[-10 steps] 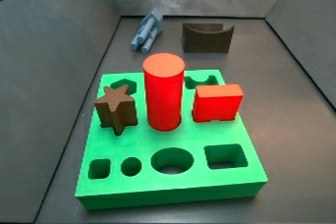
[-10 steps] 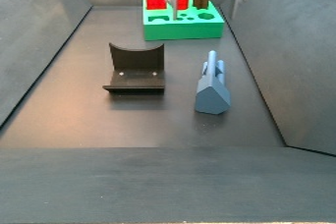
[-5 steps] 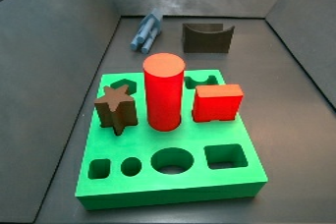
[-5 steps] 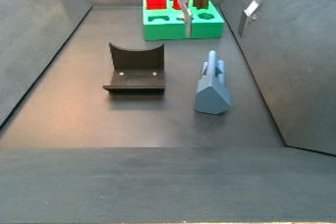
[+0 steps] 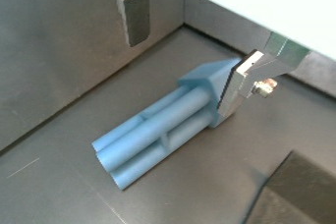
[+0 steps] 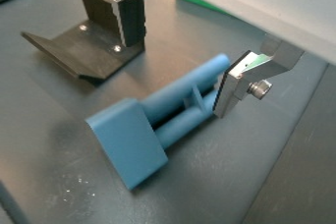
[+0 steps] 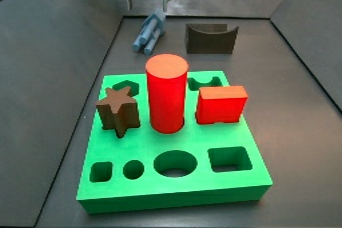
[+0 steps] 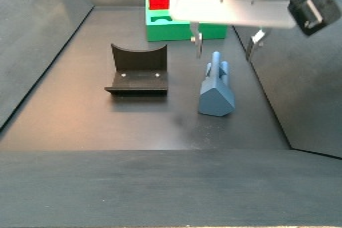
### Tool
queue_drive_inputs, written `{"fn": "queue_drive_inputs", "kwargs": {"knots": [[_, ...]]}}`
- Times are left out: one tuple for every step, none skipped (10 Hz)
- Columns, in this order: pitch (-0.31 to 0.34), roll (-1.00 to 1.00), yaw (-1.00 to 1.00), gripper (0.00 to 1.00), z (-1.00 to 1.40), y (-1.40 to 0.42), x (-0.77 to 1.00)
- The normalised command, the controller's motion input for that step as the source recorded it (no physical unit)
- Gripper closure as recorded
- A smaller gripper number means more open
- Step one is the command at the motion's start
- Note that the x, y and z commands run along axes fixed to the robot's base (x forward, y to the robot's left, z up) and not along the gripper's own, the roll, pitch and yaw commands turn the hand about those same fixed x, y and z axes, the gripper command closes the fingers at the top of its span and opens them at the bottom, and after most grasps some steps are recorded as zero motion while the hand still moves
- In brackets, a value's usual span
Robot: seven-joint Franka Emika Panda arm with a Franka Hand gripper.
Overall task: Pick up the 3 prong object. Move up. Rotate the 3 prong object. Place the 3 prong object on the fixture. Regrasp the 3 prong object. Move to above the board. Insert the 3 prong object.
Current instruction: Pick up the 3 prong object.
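The 3 prong object point(image 5: 160, 136) is a light-blue piece lying flat on the dark floor, also seen in both side views point(image 7: 147, 32) point(image 8: 217, 86) and in a wrist view point(image 6: 168, 122). My gripper point(image 5: 184, 51) hangs open just above it, with nothing between the fingers. One finger point(image 5: 238, 84) stands close beside the piece's wide end; the second finger point(image 5: 136, 17) is well apart from it. In a side view my gripper point(image 8: 225, 40) is over the piece's far end. The fixture point(image 8: 138, 70) point(image 7: 211, 38) stands beside the piece, and the green board point(image 7: 147, 187) lies further along the floor.
A red cylinder point(image 7: 166, 92), a red cube point(image 7: 222, 103) and a brown star block point(image 7: 119, 109) stand in the board. Grey walls point(image 8: 47, 32) close in the floor on both sides. The fixture point(image 6: 85, 46) sits near one finger in a wrist view.
My gripper has come down from the top of the side views to just above the 3 prong object. The piece, fixture and board have not moved.
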Motion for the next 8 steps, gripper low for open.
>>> {"fn": "queue_drive_inputs", "kwargs": {"knots": [[-0.274, -0.21, -0.19, 0.0, -0.3, 0.05, -0.01], [-0.047, -0.02, 0.0, 0.0, -0.05, 0.0, 0.0], [-0.236, -0.09, -0.02, 0.0, -0.42, 0.0, 0.06], [-0.257, -0.08, 0.0, 0.0, -0.51, 0.0, 0.02], [-0.269, -0.09, 0.0, 0.0, -0.51, 0.0, 0.0], [-0.216, -0.06, -0.03, 0.0, -0.41, 0.0, 0.0], [-0.149, 0.0, -0.01, 0.0, -0.46, 0.0, -0.03], [-0.194, 0.0, 0.0, 0.0, -0.62, 0.0, -0.03]]}}
